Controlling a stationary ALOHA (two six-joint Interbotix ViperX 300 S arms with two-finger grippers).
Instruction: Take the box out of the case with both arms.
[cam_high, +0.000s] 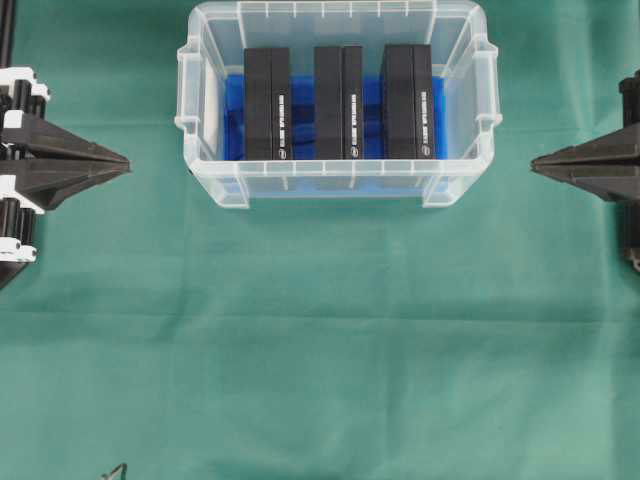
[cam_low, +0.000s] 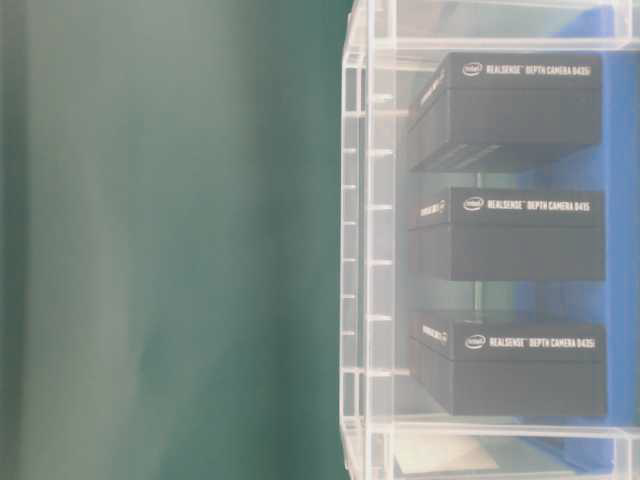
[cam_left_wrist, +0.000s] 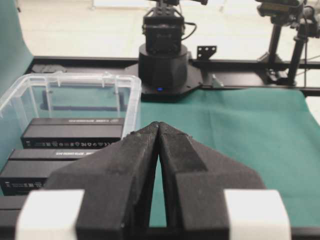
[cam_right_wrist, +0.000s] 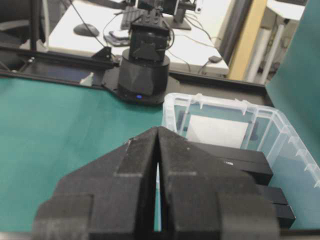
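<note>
Your left gripper (cam_high: 125, 163) and right gripper (cam_high: 535, 163) sit level, clenched on nothing, pointing inward, well clear of the case (cam_high: 337, 185) with 3 boxes (cam_high: 267, 103)

Clear case (cam_high: 338, 185) holds three upright black boxes (cam_high: 338, 102).

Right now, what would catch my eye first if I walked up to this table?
The clear plastic case at the far middle of the green cloth, with three black boxes standing on edge in a row on its blue liner: left box, middle box, right box. Then two black pointed grippers, left gripper and right gripper, fingers shut, aiming inward from either side.
</note>
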